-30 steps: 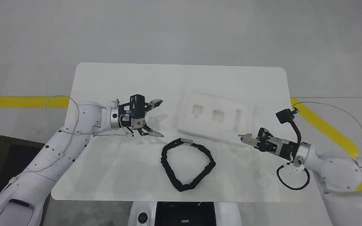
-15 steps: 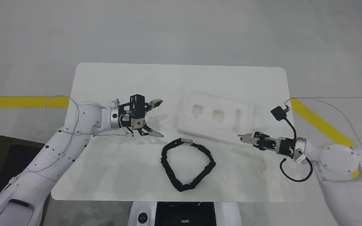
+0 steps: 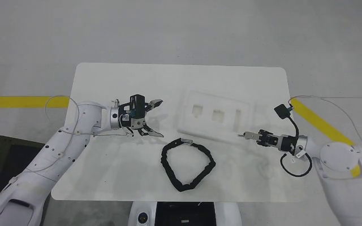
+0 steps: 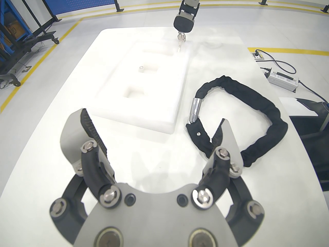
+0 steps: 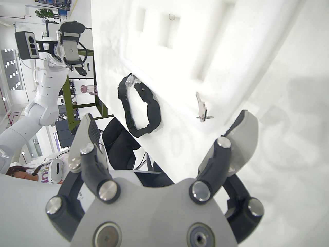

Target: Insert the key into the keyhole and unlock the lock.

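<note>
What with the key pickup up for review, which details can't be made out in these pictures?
Keyhole: the chain lock's metal cylinder is side-on in the left wrist view, too small in the others.
Key: in the right wrist view, glare off the white foam tray hides whether it lies on the tray or the table.
Chain: in the left wrist view, a finger of the left gripper covers one stretch.

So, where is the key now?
In the top view the key lies on the corner of the white foam tray on the robot's right, just ahead of the open right gripper, apart from the chain lock.
</note>
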Controlling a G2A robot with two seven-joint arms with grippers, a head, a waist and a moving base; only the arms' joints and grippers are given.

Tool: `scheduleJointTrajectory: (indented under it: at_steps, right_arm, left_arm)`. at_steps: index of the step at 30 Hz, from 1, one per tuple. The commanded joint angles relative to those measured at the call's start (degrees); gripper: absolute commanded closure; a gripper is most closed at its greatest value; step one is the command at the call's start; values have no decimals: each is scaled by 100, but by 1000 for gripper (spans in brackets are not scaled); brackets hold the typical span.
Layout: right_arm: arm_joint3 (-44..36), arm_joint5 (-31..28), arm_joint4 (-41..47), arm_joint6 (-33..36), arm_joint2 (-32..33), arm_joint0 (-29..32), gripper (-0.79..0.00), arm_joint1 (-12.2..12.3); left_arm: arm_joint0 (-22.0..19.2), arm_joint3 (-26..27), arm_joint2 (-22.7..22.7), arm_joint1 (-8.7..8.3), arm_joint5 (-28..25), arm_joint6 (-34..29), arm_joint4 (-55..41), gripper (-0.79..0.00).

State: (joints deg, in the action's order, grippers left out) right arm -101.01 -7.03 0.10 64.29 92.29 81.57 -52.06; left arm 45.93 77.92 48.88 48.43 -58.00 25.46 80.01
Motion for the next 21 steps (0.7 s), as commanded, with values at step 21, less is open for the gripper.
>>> scheduleJointTrajectory:
  at_steps: [21]
  right_arm:
    - [448,-191,-143,67,-395,-392,-526,43]
  left_arm:
    - [0,0,0,0,0,0,0,-785]
